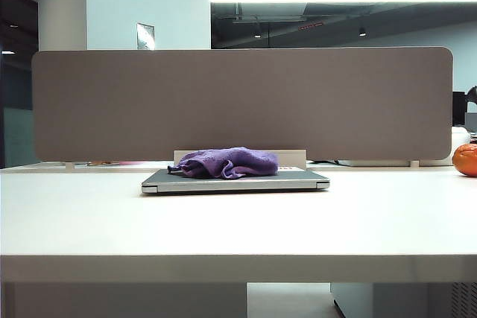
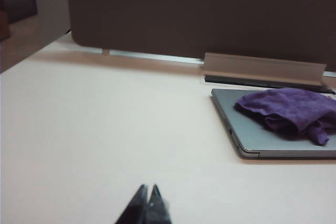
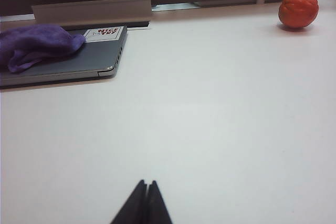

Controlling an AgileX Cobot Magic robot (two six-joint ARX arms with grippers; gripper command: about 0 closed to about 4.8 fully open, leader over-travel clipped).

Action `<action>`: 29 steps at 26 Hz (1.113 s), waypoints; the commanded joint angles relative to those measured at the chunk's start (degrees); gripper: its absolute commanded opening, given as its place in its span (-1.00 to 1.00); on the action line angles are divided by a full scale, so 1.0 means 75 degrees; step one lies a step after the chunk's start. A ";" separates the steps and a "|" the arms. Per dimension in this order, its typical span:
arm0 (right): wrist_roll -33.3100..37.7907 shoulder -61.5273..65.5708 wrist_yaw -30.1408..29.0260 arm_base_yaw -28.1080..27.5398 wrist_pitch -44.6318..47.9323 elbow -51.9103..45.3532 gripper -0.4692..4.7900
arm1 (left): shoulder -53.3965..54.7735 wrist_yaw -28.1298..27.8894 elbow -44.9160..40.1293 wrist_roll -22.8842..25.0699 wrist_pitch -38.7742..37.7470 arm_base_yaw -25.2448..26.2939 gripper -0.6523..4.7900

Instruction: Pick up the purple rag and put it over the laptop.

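The purple rag (image 1: 227, 161) lies bunched on the closed grey laptop (image 1: 298, 179) at the back middle of the white table. The left wrist view has the rag (image 2: 289, 109) on the laptop lid (image 2: 252, 132), well ahead of my left gripper (image 2: 148, 188), whose black fingertips are shut with nothing between them, well up over bare table. From the right wrist view the rag (image 3: 31, 44) covers one end of the laptop (image 3: 89, 59). My right gripper (image 3: 146, 183) is also shut and empty, far short of the laptop. Neither gripper shows in the exterior view.
A grey partition screen (image 1: 238, 102) stands along the back edge of the table (image 1: 238, 229). An orange fruit (image 1: 466, 159) rests at the far right, orange fruit (image 3: 297, 9) near the screen. A pale flat box edge (image 2: 262, 67) sits behind the laptop.
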 commanded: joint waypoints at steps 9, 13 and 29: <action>-0.0020 -0.0012 0.0044 0.0003 0.0082 -0.0029 -0.74 | -0.1352 0.0236 -0.0810 0.0382 -0.0187 0.0146 -0.78; -0.0020 -0.0012 0.0047 0.0003 0.0082 -0.0029 -0.74 | -0.1842 0.0309 -0.0810 0.0586 -0.0577 0.0300 -0.78; -0.0020 -0.0012 0.0047 0.0003 0.0085 -0.0029 -0.74 | -0.2022 0.0452 -0.0810 0.0895 -0.0874 0.0318 -0.78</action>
